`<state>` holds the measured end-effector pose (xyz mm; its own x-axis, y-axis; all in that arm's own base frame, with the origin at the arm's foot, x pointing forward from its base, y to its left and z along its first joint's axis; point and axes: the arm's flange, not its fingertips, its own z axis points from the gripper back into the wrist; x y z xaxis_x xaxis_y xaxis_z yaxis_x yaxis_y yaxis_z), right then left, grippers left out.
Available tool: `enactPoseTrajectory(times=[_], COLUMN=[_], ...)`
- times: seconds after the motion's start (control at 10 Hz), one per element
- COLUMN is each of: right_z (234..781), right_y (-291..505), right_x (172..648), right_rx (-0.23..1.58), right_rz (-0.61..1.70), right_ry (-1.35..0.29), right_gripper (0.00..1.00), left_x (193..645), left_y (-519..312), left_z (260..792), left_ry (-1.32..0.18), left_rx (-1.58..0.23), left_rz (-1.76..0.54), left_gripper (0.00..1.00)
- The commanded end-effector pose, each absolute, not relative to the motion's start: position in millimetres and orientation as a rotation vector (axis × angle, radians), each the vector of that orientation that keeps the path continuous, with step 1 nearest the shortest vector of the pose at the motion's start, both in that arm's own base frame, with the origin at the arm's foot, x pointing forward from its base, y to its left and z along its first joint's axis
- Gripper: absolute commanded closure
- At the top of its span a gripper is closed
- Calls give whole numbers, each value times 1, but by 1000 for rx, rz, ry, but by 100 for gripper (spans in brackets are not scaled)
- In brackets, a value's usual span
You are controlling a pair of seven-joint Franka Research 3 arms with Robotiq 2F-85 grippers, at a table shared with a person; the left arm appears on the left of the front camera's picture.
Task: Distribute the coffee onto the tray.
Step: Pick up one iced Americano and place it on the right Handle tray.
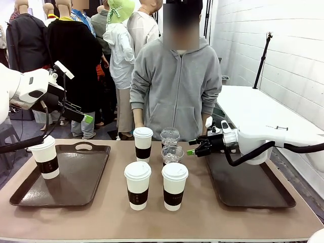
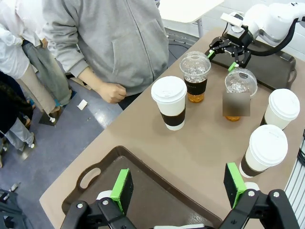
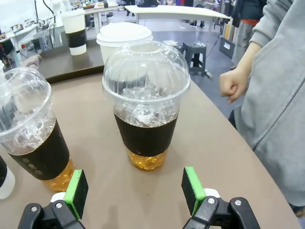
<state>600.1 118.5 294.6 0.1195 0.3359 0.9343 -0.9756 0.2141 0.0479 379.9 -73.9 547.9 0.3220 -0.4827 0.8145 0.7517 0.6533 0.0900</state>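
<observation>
One white lidded coffee cup (image 1: 45,157) stands on the left tray (image 1: 76,187). Three more white cups (image 1: 143,143) (image 1: 137,185) (image 1: 174,186) and two clear dome-lidded cups (image 1: 170,135) (image 1: 172,154) stand on the table between the trays. My right gripper (image 1: 195,151) is open at table height, just right of the farther clear cup, which stands a little ahead of its gap (image 3: 135,191). The other clear cup (image 3: 33,138) is beside it. My left gripper (image 1: 85,117) hangs open and empty above the left tray (image 2: 157,195); its green pads (image 2: 123,191) stand wide apart.
The right tray (image 1: 248,182) lies bare under my right arm. A person in a grey hoodie stands at the far edge, one hand (image 3: 233,83) fisted near the table corner. The table's front strip is free.
</observation>
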Motion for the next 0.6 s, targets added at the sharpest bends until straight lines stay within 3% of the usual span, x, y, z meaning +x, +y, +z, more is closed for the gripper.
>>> enactPoseTrajectory(times=[0.0, 0.5], right_z=[291, 271], right_y=[124, 145], right_x=[607, 631], right_rx=[848, 858], right_rz=[1136, 1142], right_ry=[-960, -954], right_gripper=[0, 0], left_x=[381, 381], left_y=[-73, -73], left_z=[546, 546], left_ry=[-932, -932], left_rx=[-339, -339], left_rz=[-828, -828], left_gripper=[0, 0])
